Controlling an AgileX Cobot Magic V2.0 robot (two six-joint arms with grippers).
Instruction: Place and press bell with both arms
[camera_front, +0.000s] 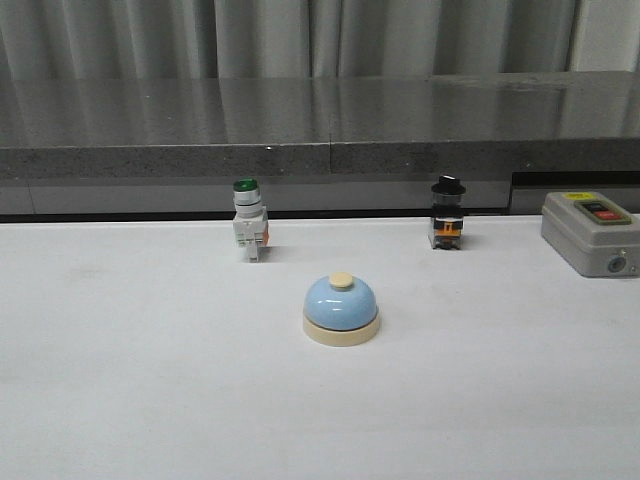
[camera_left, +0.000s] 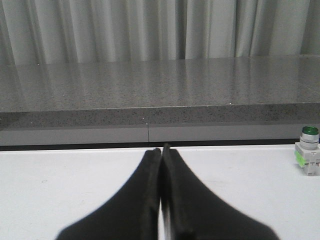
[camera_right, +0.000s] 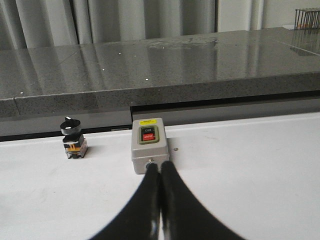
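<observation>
The bell (camera_front: 341, 309), a light-blue dome on a cream base with a cream button, stands near the middle of the white table (camera_front: 130, 380) in the front view. Neither arm shows in that view. My left gripper (camera_left: 161, 150) is shut with nothing between its black fingers, high over the table, and the bell is outside its wrist view. My right gripper (camera_right: 160, 166) is also shut and empty, its tips high over the table and well short of the grey box (camera_right: 148, 144). The bell is out of the right wrist view too.
A green-capped white push-button switch (camera_front: 248, 231) (camera_left: 308, 156) stands behind the bell to the left. A black-knobbed switch (camera_front: 447, 225) (camera_right: 73, 137) stands behind it to the right. The grey box (camera_front: 592, 232) sits at the right edge. A raised grey stone ledge (camera_front: 320, 125) runs along the back.
</observation>
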